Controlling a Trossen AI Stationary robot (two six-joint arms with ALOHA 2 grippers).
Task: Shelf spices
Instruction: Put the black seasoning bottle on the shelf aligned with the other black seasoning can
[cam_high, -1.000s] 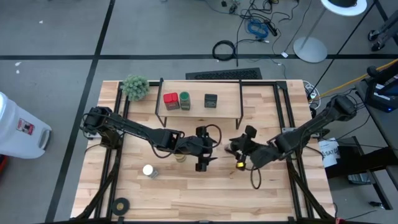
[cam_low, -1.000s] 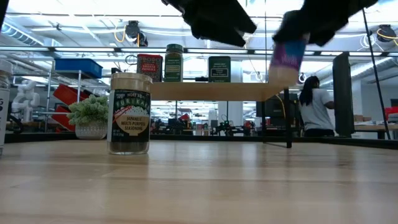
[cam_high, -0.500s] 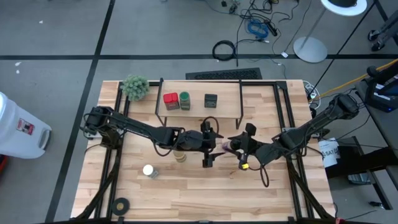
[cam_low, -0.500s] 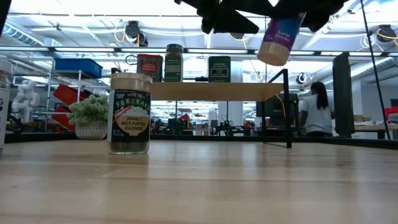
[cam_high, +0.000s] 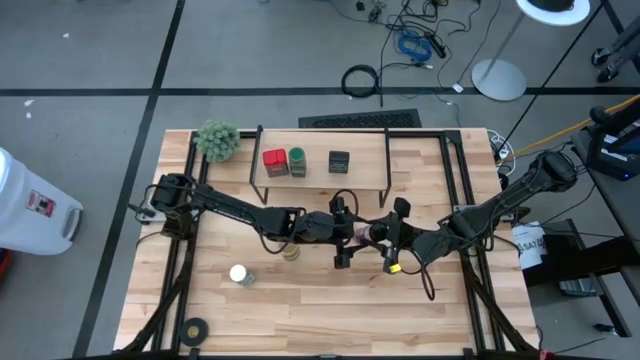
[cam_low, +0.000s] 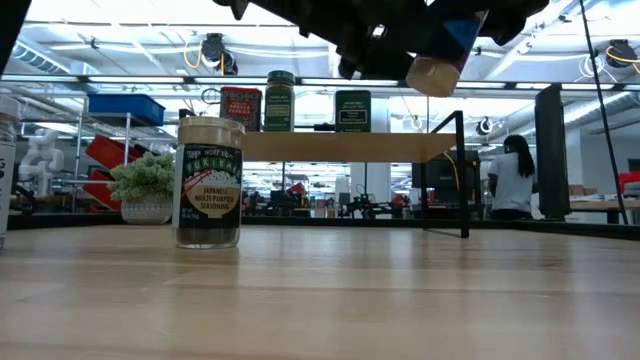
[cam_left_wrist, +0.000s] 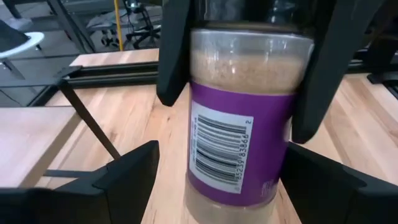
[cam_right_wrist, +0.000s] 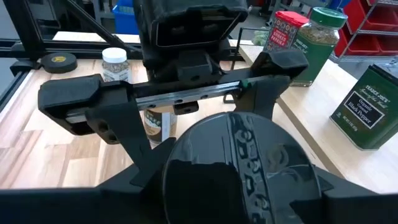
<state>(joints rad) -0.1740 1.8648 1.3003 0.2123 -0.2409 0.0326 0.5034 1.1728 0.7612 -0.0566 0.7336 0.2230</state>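
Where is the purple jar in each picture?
High view: purple jar mid-table, between the two grippers.
Low view: held in the air, upper right.
Left wrist view: fills the centre.
Right wrist view: only its dark lid, bottom centre.
Shared landmark: the shelf behind it.

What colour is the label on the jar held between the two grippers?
Purple, with a white barcode panel, on the jar; the left wrist view shows it best.

A purple-labelled jar (cam_left_wrist: 239, 130) of tan powder hangs above the counter. The red tin (cam_high: 274, 161), green-lidded jar (cam_high: 297, 161) and dark square tin (cam_high: 339, 161) stand upright on the shelf (cam_high: 365, 160).
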